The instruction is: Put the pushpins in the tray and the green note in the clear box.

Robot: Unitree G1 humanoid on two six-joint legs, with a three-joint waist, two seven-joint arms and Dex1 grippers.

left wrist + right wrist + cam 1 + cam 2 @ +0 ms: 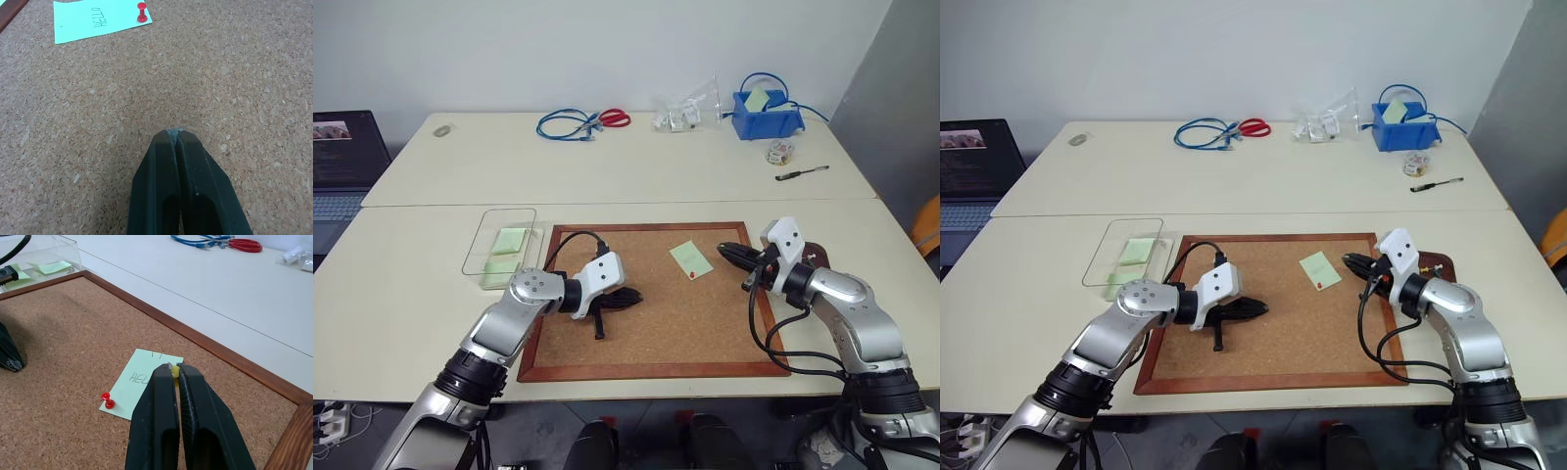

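Right arm hides most of tray; right hand nips yellow pushpin.

The cork board is speckled tan-brown with a reddish-brown wooden frame. On it lies the green note, a pale mint green, with "HELLO" written in dark ink. A red pushpin stands at the note's corner, glossy and bright. A yellow pushpin shows as a small yellow spot between the black fingers of the right gripper. The left gripper is also black, with a white wrist housing behind it. The clear box, beside the board, is transparent and holds pale green notes. Beyond the board, the surface is cream, with a blue cable, red-handled scissors and a blue bin.
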